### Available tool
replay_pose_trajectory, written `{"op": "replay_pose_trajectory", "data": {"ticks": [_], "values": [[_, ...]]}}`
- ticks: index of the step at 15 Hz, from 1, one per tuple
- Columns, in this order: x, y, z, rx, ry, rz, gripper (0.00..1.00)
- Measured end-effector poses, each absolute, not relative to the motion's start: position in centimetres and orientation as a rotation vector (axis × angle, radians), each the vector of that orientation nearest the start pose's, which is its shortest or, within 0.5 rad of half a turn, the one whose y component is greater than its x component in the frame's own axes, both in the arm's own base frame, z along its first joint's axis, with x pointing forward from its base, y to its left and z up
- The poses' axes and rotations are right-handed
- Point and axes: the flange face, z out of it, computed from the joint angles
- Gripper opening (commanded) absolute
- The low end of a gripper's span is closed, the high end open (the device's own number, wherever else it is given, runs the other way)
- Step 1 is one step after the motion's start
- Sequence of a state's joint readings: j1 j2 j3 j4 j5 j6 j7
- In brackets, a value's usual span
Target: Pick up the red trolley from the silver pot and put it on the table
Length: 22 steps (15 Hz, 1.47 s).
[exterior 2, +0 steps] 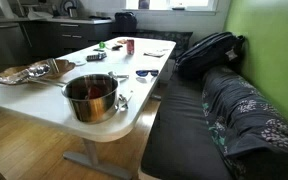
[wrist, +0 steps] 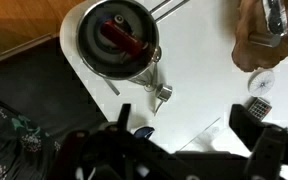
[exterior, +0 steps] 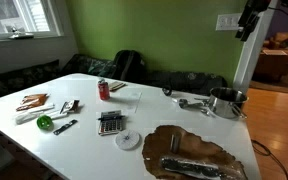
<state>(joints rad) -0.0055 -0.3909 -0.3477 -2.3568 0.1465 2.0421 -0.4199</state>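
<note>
We find the arm (exterior: pixel 250 18) raised, fingers (wrist: pixel 246 120) wide apart and empty, high above the round steel pot (wrist: pixel 82 45) holding the small dark-red trolley (wrist: pixel 124 38).

No readable text, seemingly; frames too small

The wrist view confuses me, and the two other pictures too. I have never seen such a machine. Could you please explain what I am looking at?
This is one robot arm with a pincer at its end. Two pictures come from cameras standing in the room. The third comes from a camera on the arm's wrist, looking down. In the wrist view the pincer is the dark shape at the bottom; it is open and holds nothing. That camera also sees a silver pot with a small red toy lying inside. The pot stands near the edge of a white table. A red can, a calculator and a brown mat also lie on the table.
</note>
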Motion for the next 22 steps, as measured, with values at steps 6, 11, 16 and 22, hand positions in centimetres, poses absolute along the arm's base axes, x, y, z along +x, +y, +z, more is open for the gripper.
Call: {"op": "replay_pose_trajectory", "data": {"ticks": [6, 11, 16, 22], "values": [[41.4, -14.9, 47.2, -2.917, -0.084, -0.202, 1.00], [39.6, -14.8, 39.5, -2.785, -0.347, -0.151, 1.00], [37.9, -16.3, 31.2, -2.754, -0.433, -0.008, 1.00], [39.2, -15.4, 30.2, -2.770, -0.591, -0.026, 1.00]]}}
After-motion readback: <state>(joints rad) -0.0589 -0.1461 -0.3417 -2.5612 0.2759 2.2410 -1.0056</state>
